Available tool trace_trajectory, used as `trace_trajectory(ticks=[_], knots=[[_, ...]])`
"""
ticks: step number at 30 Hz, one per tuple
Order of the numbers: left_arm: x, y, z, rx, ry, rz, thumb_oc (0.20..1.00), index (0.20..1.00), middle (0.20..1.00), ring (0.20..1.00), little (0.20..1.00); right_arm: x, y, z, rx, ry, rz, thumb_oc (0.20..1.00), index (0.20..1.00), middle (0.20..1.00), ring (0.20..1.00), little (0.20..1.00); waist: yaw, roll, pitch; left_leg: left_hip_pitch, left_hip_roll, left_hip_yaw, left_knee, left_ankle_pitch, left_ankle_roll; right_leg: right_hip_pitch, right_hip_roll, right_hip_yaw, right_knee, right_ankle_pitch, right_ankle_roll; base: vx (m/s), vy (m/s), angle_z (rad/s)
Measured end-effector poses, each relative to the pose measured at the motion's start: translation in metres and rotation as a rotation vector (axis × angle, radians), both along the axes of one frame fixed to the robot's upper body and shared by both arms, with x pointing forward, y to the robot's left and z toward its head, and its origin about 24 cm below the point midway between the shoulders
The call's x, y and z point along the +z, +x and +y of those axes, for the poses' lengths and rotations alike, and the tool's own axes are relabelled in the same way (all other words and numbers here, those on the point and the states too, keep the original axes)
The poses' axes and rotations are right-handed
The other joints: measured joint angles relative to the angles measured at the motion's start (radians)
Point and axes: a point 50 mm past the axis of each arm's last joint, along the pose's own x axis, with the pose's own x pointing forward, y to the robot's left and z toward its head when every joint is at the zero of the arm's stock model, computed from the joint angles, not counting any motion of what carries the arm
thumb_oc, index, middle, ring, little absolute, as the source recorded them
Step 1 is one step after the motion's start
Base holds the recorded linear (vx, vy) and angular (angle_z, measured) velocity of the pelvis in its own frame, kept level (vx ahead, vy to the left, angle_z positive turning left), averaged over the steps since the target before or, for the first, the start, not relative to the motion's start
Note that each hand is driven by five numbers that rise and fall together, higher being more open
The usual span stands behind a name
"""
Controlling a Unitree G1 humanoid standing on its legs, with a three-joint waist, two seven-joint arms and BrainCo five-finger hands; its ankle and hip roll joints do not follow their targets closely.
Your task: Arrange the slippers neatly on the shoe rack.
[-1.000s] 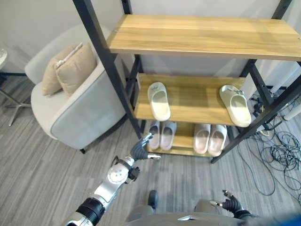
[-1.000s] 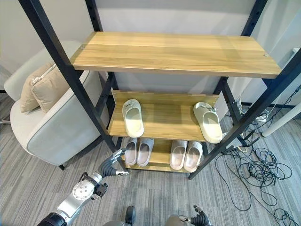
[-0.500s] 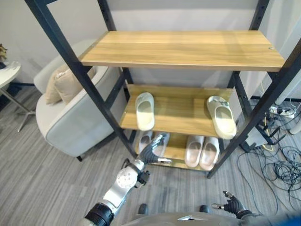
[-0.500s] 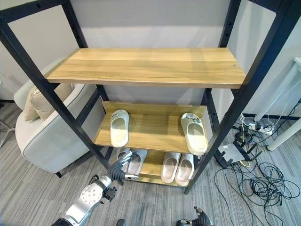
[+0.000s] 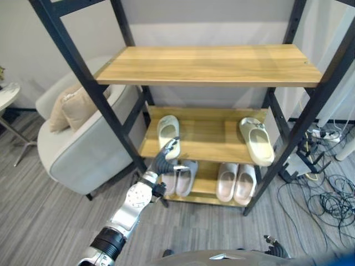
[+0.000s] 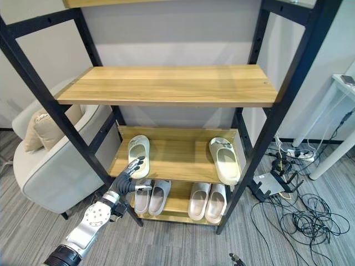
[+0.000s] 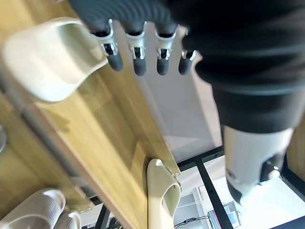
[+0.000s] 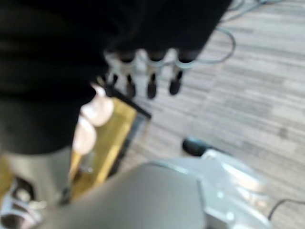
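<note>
Fingers of left hand (image 5: 165, 157) are straight and spread, holding nothing, at front edge of shoe rack (image 5: 209, 65) mid shelf, just below heel of left cream slipper (image 5: 168, 130). That slipper's long axis runs front-to-back, toe inward, directly ahead of the fingertips (image 7: 138, 68); its mate, right cream slipper (image 5: 257, 142), sits well apart at the shelf's right end, angled w/ heel past the front edge. Left hand is nearer by far; right hand (image 8: 151, 76) hangs low near floor w/ relaxed fingers, and two pairs on bottom shelf (image 6: 180, 206) look tidy.
</note>
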Motion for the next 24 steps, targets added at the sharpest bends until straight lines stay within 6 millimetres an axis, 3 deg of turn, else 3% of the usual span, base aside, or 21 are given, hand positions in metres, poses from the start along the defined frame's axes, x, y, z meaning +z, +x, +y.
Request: trace_trajectory(ticks=[5, 11, 15, 19, 24], knots=[[0.007, 0.009, 0.01, 0.037, 0.049, -0.042, 1.0, 1.0, 1.0, 1.0, 1.0, 0.001, -0.001, 0.0, -0.017, 0.018, -0.005, 1.0, 1.0, 1.0, 1.0, 1.0, -0.009, 0.002, -0.004, -0.001, -0.002, 0.009, 0.0, -0.002, 0.0, -0.006, -0.002, 0.008, 0.0, 0.004, 0.006, 0.04, -0.001, -0.05], [-0.001, 0.021, 0.026, 0.103, 0.178, -0.019, 1.0, 1.0, 1.0, 1.0, 1.0, 0.002, 0.004, 0.002, -0.033, 0.037, -0.031, 1.0, 1.0, 1.0, 1.0, 1.0, -0.007, 0.002, -0.005, -0.002, -0.001, 0.023, 0.0, -0.003, 0.0, -0.015, -0.002, 0.021, 0.0, 0.006, 0.006, 0.05, -0.009, -0.06], [-0.001, 0.027, 0.033, 0.143, 0.227, -0.031, 1.0, 1.0, 1.0, 1.0, 1.0, 0.005, 0.01, 0.004, -0.017, 0.05, -0.053, 1.0, 1.0, 1.0, 1.0, 1.0, -0.033, -0.001, -0.006, -0.006, -0.005, 0.029, 0.0, -0.005, 0.0, -0.03, -0.006, 0.026, 0.0, 0.004, 0.005, 0.05, -0.005, -0.04], [0.01, 0.044, 0.044, 0.208, 0.275, -0.066, 1.0, 1.0, 1.0, 1.0, 1.0, 0.006, 0.012, 0.006, 0.0, 0.056, -0.068, 1.0, 1.0, 1.0, 1.0, 1.0, -0.055, 0.001, -0.009, -0.043, -0.013, 0.034, 0.0, -0.001, 0.0, -0.068, -0.013, 0.034, 0.0, 0.021, 0.004, -0.01, 0.007, -0.04], [0.035, 0.063, 0.042, 0.24, 0.313, -0.174, 1.0, 1.0, 1.0, 1.0, 1.0, 0.008, 0.012, 0.006, 0.004, 0.056, -0.08, 1.0, 1.0, 1.0, 1.0, 1.0, -0.062, -0.002, -0.004, -0.1, -0.022, 0.034, 0.0, 0.01, -0.008, -0.124, -0.019, 0.035, 0.0, 0.028, 0.008, -0.02, 0.005, 0.0]])
